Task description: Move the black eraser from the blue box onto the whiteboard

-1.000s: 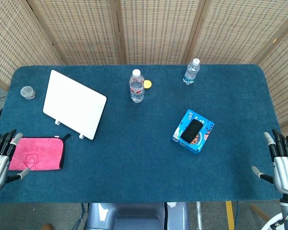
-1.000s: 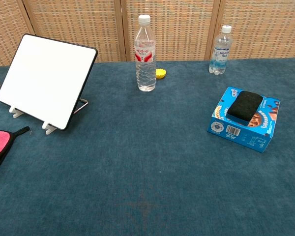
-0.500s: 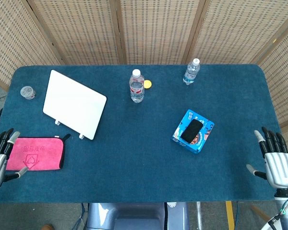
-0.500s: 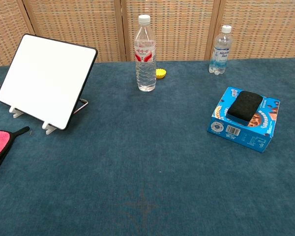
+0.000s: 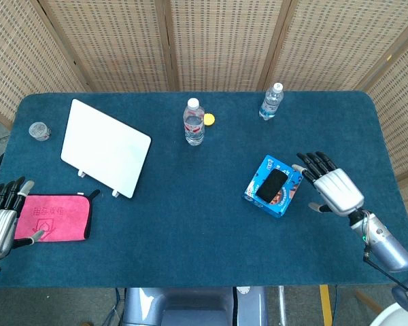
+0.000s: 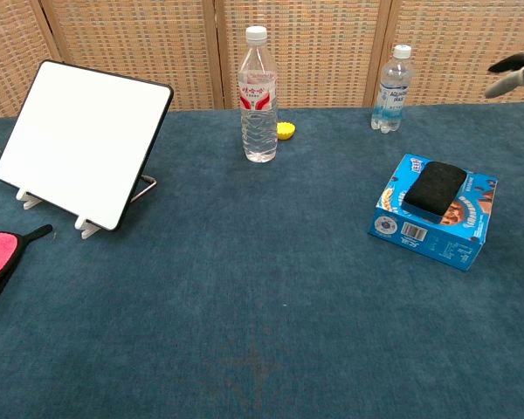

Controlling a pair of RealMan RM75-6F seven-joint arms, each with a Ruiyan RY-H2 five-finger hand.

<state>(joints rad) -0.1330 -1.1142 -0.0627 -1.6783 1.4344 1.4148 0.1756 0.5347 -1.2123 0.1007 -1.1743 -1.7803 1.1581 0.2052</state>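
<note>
The black eraser [image 5: 272, 185] [image 6: 435, 187] lies flat on top of the blue box [image 5: 285, 192] [image 6: 430, 236], right of the table's middle. The whiteboard [image 5: 105, 147] [image 6: 80, 140] leans tilted on its small stand at the left. My right hand [image 5: 333, 189] hovers open just right of the box, fingers spread, holding nothing; only its fingertips [image 6: 512, 77] show at the right edge of the chest view. My left hand [image 5: 1, 219] is open at the table's left edge, beside the pink cloth, and does not show in the chest view.
A pink cloth [image 5: 51, 217] lies at the front left. Two water bottles [image 5: 194, 122] [image 5: 271, 100] stand at the back with a small yellow cap [image 5: 209, 119] between them. A small round object [image 5: 39, 130] sits at the far left. Woven screens wall the back.
My right hand has swung in from the table's right edge toward the blue box and now shows in the chest view. The left hand shifted slightly. Eraser and box stayed put.
</note>
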